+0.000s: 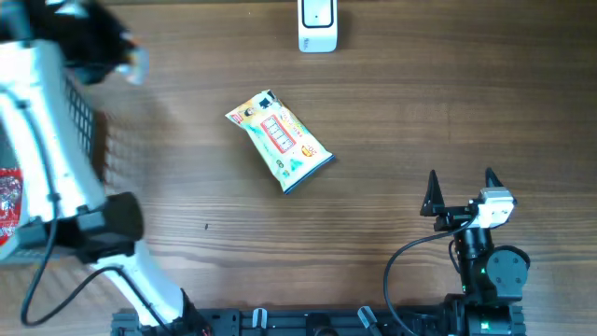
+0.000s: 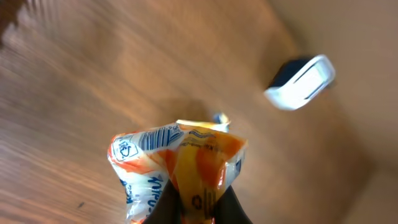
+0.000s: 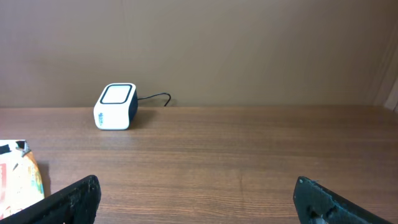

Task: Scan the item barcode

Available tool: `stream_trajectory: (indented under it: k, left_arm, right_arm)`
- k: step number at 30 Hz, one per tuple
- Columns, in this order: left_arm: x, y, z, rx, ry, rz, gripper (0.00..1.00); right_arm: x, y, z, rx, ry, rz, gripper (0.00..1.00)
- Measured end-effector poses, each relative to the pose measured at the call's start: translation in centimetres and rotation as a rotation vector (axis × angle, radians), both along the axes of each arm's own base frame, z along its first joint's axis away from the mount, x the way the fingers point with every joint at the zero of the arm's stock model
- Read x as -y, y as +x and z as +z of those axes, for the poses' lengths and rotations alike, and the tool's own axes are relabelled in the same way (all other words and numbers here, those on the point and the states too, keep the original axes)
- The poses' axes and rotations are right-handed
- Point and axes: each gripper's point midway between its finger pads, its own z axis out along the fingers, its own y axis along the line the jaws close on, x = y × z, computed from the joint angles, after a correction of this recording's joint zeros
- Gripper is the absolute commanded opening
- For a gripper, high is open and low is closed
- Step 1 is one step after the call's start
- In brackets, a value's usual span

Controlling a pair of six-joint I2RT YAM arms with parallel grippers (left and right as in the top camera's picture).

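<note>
Your left end effector clamped shut on crumpled edge of snack packet, aloft over bench at far left, well apart from scanner. Thin pinch: packet may slip or swing. Creased barcode may not read. Right end effector wide open, empty.

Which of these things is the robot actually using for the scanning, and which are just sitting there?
In use: white scanner; orange packet pinched in the left gripper.
Just lying about: printed packet flat on the table; wire basket; open right gripper.
</note>
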Motion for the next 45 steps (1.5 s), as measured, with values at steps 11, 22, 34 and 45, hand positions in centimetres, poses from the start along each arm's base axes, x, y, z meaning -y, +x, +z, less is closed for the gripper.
stream_trajectory:
  k: [11, 22, 34, 45]
  left_arm:
    - [16.6, 2.7, -18.6, -0.232, 0.203, -0.397, 0.53]
    - [17.2, 0.6, -23.5, -0.344, 0.232, -0.432, 0.74]
    - [18.4, 2.5, -25.1, -0.233, 0.189, -0.436, 0.25]
    - [19.0, -0.2, -28.8, -0.228, 0.21, -0.469, 0.22]
  right_arm:
    - [0.0, 0.0, 0.0, 0.001, 0.0, 0.0, 1.0]
    - [0.0, 0.0, 0.0, 0.001, 0.0, 0.0, 1.0]
    - [0.0, 0.0, 0.0, 0.001, 0.0, 0.0, 1.0]
    - [0.0, 0.0, 0.0, 0.001, 0.0, 0.0, 1.0]
